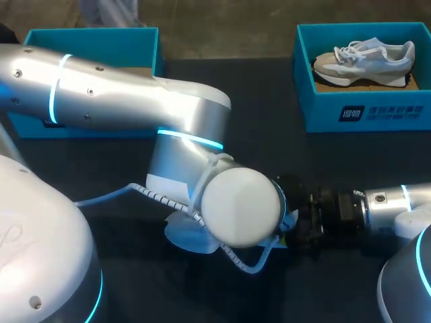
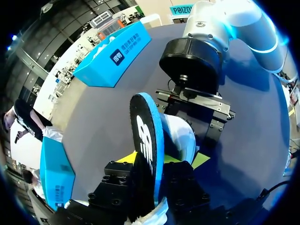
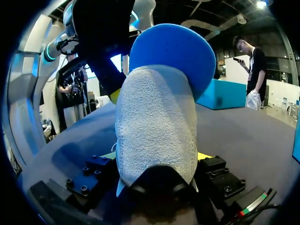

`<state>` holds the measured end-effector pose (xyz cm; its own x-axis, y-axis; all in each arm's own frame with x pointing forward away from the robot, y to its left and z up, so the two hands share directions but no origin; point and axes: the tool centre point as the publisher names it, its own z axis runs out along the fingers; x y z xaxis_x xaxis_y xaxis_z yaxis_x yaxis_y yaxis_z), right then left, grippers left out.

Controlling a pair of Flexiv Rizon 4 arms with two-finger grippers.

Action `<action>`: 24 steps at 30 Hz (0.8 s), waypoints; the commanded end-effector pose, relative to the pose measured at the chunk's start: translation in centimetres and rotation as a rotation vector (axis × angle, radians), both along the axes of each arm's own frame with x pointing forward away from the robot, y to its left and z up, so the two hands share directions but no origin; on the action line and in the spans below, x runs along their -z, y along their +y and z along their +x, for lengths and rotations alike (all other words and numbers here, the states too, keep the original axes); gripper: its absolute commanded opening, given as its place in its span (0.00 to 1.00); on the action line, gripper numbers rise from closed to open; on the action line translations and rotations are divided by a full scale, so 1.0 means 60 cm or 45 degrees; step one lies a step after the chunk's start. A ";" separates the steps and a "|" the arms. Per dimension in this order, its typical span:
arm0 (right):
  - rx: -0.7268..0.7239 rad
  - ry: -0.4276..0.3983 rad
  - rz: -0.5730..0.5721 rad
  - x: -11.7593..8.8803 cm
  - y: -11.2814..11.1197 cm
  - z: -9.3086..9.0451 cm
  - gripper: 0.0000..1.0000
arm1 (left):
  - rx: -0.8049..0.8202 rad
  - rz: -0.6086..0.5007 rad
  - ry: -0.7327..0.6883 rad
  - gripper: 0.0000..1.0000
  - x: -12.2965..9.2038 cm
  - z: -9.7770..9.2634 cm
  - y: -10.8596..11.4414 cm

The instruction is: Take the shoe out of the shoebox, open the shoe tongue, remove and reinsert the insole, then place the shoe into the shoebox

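Note:
My right gripper [image 3: 158,156] is shut on a grey-white shoe [image 3: 157,131], with a yellow tip against each of its sides. A blue-edged black insole [image 2: 146,145] stands upright out of the shoe [image 2: 180,136], its blue underside [image 3: 178,51] rising just beyond the shoe. It sits edge-on in the middle of my left gripper [image 2: 150,187]. In the head view my left arm's wrist [image 1: 242,205] covers this spot, and my right gripper [image 1: 303,219] meets it from the right.
A second shoe [image 1: 363,59] lies in the teal shoebox [image 1: 367,111] at the back right. Another teal box [image 1: 94,44] stands at the back left, partly behind my left arm. The table is dark cloth.

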<state>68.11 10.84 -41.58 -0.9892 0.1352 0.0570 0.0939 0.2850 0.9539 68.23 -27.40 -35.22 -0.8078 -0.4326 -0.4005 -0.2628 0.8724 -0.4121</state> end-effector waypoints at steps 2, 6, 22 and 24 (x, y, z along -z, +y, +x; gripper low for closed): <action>0.003 -0.001 -0.003 0.000 0.002 -0.002 0.00 | 0.003 -0.011 0.006 0.11 -0.001 0.004 0.003; 0.003 -0.001 -0.003 0.000 0.002 -0.002 0.00 | 0.013 -0.022 0.002 0.00 -0.007 0.002 -0.003; 0.003 -0.001 -0.003 0.000 0.002 -0.002 0.00 | 0.129 -0.267 0.212 0.00 -0.068 -0.002 -0.014; 0.003 -0.001 -0.003 0.000 0.002 -0.002 0.00 | 0.151 -0.311 0.249 0.00 -0.079 -0.001 -0.014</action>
<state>68.10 10.83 -41.59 -0.9892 0.1353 0.0568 0.0938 0.2852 0.9539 67.45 -30.17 -31.63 -0.8702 -0.4407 -0.2203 -0.2660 0.7966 -0.5429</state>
